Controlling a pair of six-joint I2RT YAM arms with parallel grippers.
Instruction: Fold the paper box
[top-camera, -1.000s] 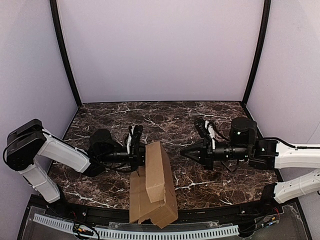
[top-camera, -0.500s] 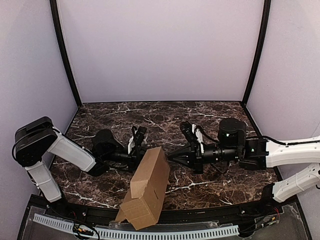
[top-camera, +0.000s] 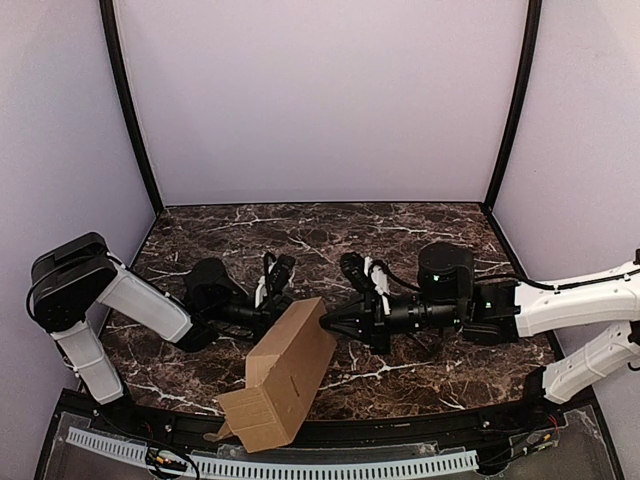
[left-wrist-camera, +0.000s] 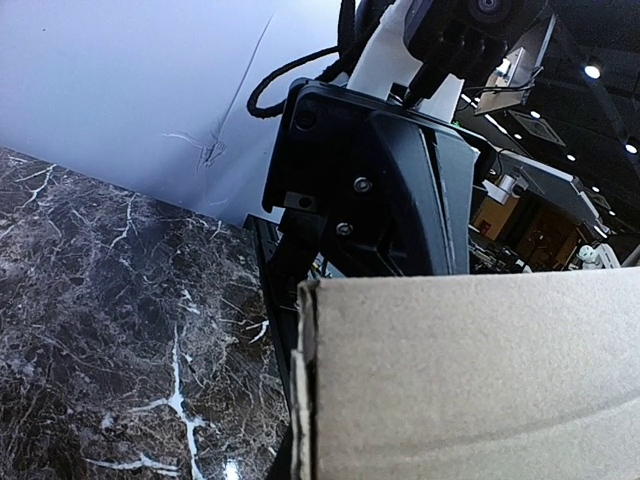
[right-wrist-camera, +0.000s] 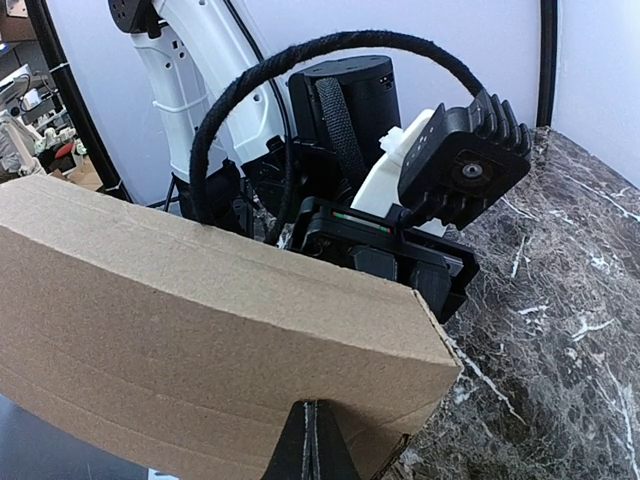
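We observe the paper box (top-camera: 282, 372) formed into a long rectangular sleeve of plain brown cardboard, held diagonally above the dark marble table (top-camera: 430, 375) just left of centre. Its far end sits between the two grippers and appears raised. Its near end reaches the table's front edge, where a small flap (top-camera: 216, 435) projects to the left. The left gripper (top-camera: 284, 304) meets the far end of the box from the left, and its jaws are closed on the thin cardboard wall there. In the left wrist view the cardboard panel fills the lower frame and covers the fingers themselves. The right gripper (top-camera: 327, 321) approaches from the right with its fingers pressed together into a single point and nothing between them. In the right wrist view that closed tip touches the lower part of the box's broad side panel, which shows faint lengthwise creases. Both arms extend low across the table towards the centre, and the two grippers stand close to each other at the box's far end.
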